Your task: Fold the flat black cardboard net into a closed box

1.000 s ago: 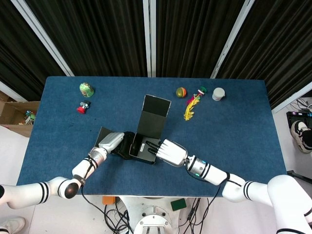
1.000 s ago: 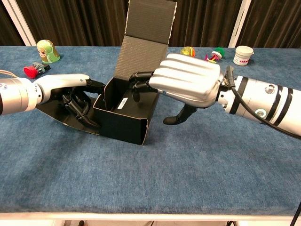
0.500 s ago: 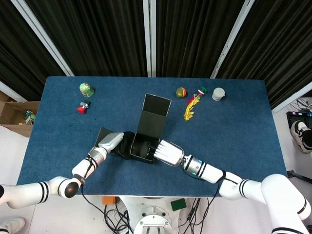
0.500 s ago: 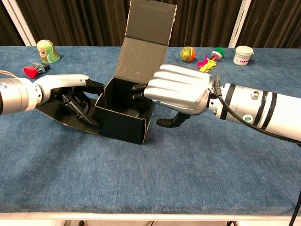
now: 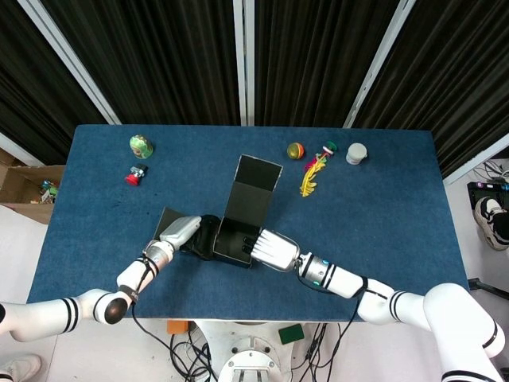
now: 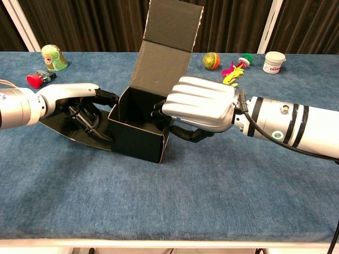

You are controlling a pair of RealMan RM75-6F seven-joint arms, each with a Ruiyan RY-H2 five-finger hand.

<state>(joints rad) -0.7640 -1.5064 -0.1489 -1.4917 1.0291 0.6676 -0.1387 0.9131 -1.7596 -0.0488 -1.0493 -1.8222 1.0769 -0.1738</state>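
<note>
The right hand (image 6: 200, 109) grips the right wall of the half-built black box (image 6: 139, 129), fingers hooked inside. Across it, the left hand (image 6: 79, 103) presses the opposite wall. Beyond both, the lid flap (image 6: 168, 47) stands upright, long axis vertical.

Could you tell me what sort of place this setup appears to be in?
Probably a robot lab or recording booth: a blue cloth-covered table, black curtains behind, and cables on the floor.
</note>
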